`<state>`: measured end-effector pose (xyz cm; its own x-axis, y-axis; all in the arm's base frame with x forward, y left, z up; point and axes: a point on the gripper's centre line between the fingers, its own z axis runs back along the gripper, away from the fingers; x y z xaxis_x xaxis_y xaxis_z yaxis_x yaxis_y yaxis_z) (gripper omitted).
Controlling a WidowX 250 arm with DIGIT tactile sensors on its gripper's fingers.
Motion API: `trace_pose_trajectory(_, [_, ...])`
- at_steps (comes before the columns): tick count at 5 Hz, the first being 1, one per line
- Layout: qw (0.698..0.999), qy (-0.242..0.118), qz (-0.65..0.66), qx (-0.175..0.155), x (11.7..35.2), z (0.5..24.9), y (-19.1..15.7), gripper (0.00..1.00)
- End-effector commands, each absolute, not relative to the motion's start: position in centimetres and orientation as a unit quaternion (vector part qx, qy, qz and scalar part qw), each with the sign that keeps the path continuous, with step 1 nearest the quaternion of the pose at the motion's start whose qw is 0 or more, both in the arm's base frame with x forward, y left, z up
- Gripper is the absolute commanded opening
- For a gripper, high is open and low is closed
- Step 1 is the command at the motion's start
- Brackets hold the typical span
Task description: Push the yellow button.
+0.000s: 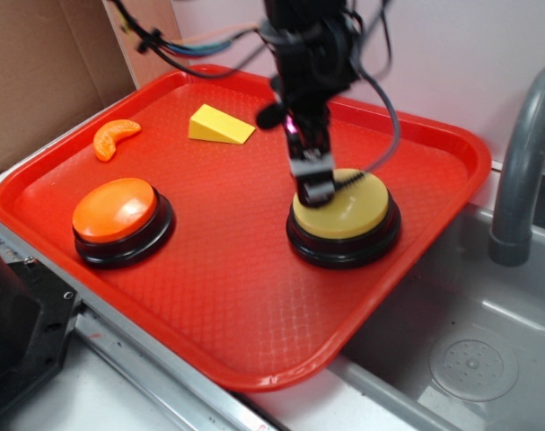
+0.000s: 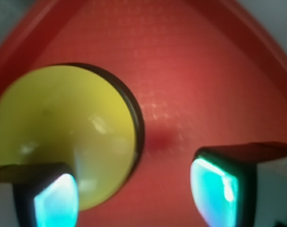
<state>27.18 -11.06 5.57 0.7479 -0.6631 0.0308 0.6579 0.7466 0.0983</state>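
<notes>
Bare red tray (image 1: 227,269) lies open to the left of and behind the hand (image 1: 313,184), which sits at the yellow button (image 1: 344,211), while the cheese wedge (image 1: 220,126), orange button (image 1: 119,215) and grey faucet (image 1: 523,171) stand well apart from it.

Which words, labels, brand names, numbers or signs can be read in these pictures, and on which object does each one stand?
None can be read.
yellow button: plain dome, no print in either view.
orange button: plain.
red tray: only a moulded grid texture.
cheese wedge and orange slice: no marks.
cardboard: no print visible.
gripper: no legible label; blurred.
</notes>
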Motion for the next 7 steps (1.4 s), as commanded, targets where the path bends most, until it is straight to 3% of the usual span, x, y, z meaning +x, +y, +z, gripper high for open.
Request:
trace_pose_trajectory(1, [0.935, -0.041, -0.349, 0.050, 27.2, 4.7, -11.9, 1.00])
trace_pose_trajectory(2, [0.938, -0.042, -0.340, 0.048, 27.0, 5.8, -11.2, 1.00])
trace_pose_trajectory(4, [0.942, -0.062, -0.330, 0.020, 26.2, 10.4, -10.3, 1.00])
trace_pose_trajectory(7, [0.937, -0.068, -0.340, 0.031, 24.4, 12.9, -10.2, 1.00])
